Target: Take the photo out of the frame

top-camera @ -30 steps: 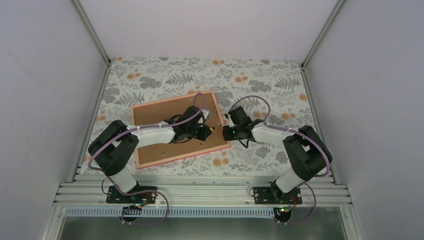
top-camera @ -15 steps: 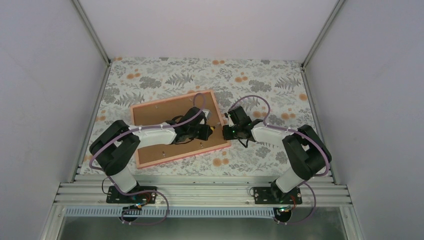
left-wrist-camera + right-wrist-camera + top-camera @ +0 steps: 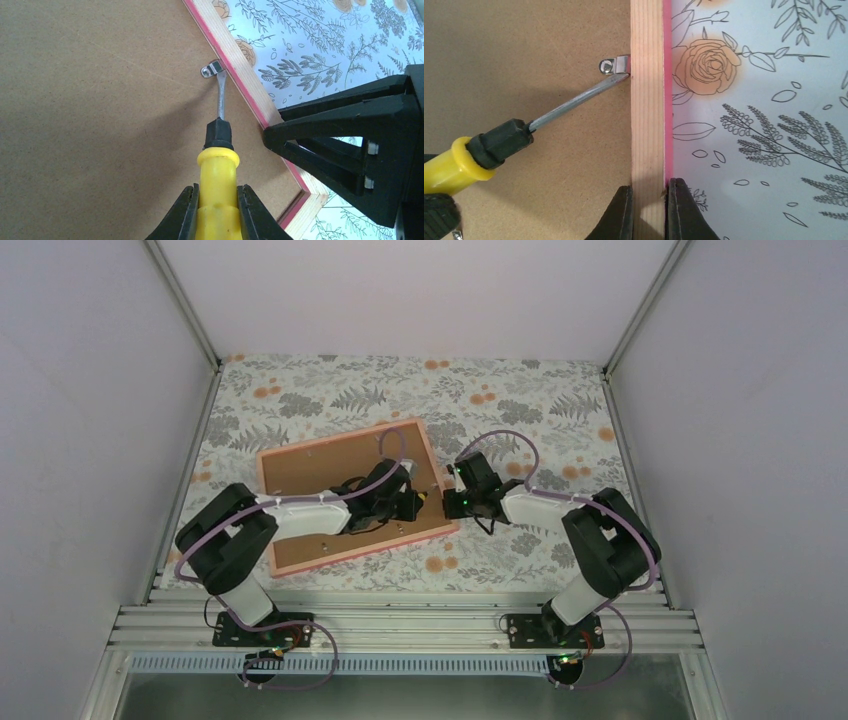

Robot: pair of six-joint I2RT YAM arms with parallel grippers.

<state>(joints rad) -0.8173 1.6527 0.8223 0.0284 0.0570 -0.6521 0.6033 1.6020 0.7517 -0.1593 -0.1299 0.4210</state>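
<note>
Pink-edged frame [image 3: 300,470] is lying back-up on the floral cloth [image 3: 500,390], sitting slightly further left than a second ago. Your left gripper [image 3: 216,191] is clamping the yellow screwdriver [image 3: 218,155], tip at the metal clip [image 3: 211,69]; right gripper [image 3: 647,194] is pinching the frame's rail; the photo is hidden

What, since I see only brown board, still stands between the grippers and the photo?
The brown backing board fills the frame, hiding the photo. A metal clip on the frame pins the board down; the screwdriver in the left gripper touches that clip.
</note>
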